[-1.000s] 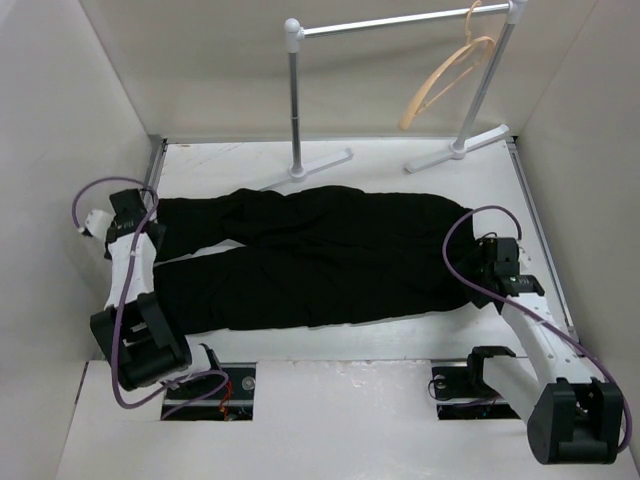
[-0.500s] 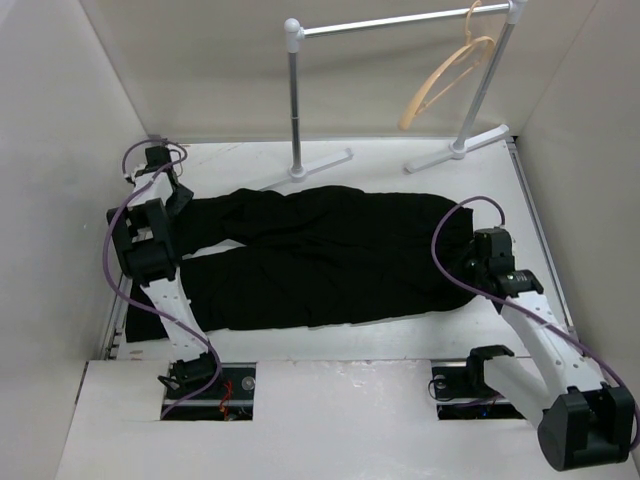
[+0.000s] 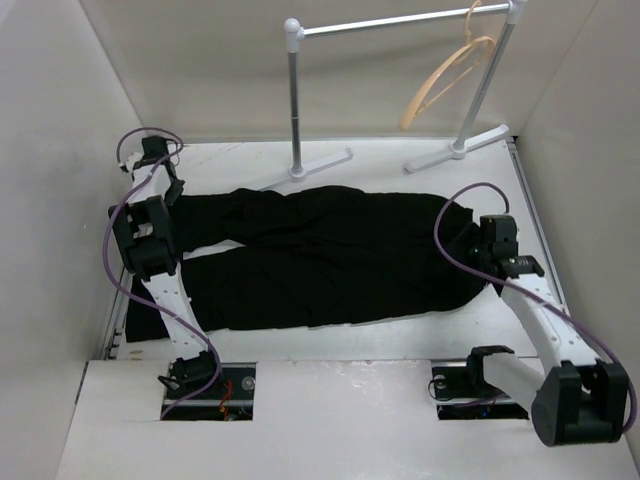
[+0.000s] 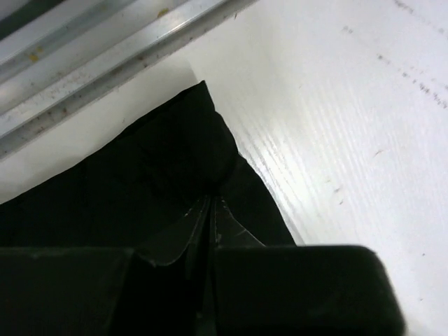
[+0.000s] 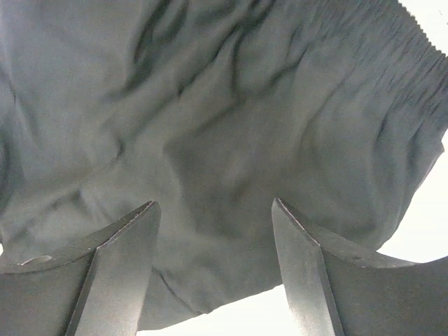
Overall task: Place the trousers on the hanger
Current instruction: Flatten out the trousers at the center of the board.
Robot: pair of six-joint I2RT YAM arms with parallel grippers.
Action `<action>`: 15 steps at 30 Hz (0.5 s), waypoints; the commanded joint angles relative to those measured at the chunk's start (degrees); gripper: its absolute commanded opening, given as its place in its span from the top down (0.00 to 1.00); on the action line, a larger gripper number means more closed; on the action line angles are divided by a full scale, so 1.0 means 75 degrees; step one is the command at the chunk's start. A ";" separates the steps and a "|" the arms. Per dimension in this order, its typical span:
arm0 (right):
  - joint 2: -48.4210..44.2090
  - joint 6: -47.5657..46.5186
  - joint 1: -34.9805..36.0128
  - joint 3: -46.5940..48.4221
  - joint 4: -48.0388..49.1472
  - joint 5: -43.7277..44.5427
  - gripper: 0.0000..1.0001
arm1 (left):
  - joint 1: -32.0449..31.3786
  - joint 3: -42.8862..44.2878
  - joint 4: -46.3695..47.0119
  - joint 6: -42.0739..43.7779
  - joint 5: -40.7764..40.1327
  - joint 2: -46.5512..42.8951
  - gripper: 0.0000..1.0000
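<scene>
The black trousers (image 3: 320, 255) lie flat across the table, legs to the left and waist to the right. My left gripper (image 3: 172, 197) is at the far left on the upper leg's hem. In the left wrist view it (image 4: 212, 199) is shut, pinching the corner of the trousers (image 4: 161, 161). My right gripper (image 3: 473, 255) hovers over the waist end. In the right wrist view it (image 5: 212, 206) stands open just above the gathered waistband of the trousers (image 5: 210, 105), with nothing between its fingers. The tan wooden hanger (image 3: 445, 80) hangs from the rail at the back right.
The white-and-grey rail stand (image 3: 400, 20) has two feet on the table behind the trousers. A metal channel (image 4: 105, 63) runs along the table's left edge near the hem. White walls close in on both sides.
My left arm swung from the near left out to the far left hem, and its jaws closed on the fabric. My right gripper shifted slightly toward the back over the waistband.
</scene>
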 commanded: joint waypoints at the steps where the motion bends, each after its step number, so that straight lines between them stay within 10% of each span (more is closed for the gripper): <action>1: 0.0636 -0.0163 -0.0455 0.0782 0.0887 -0.0054 0.32 | 0.0016 0.0548 0.0300 -0.0179 -0.0473 -0.0730 0.99; 8: 0.2629 -0.0222 -0.1358 0.2446 0.1356 0.0274 0.81 | 0.0016 0.1205 0.0358 -0.0238 -0.1001 -0.0555 1.00; 15: 0.5345 -0.0854 -0.1944 0.4413 0.1838 0.0814 0.44 | -0.0043 0.1288 0.0382 -0.0249 -0.0872 -0.0156 1.00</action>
